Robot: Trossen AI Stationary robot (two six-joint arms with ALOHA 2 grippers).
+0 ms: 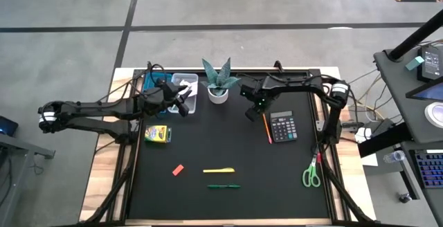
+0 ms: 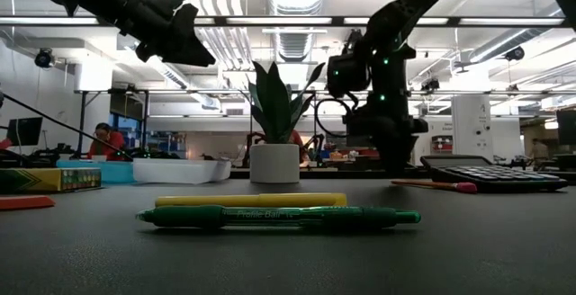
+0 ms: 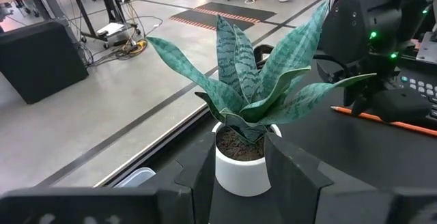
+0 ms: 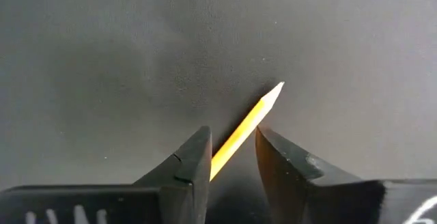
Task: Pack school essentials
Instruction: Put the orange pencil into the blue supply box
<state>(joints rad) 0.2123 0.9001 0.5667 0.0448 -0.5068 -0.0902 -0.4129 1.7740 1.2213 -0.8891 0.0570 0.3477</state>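
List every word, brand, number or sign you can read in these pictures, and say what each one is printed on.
"Profile Ball": on the barrel of the green pen, low view; smaller print after it is too small to read.
Crayon box: printed front, too small to read.
Calculator: key and display markings too small to read.
Yellow pen, orange pencil, scissors: no readable text.

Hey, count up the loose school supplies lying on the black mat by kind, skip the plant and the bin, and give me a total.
Pens and pencils: 3, yellow, green, orange
Erasers: 1, red
Crayon boxes: 1
Scissors: 1
Calculators: 1
Total: 7
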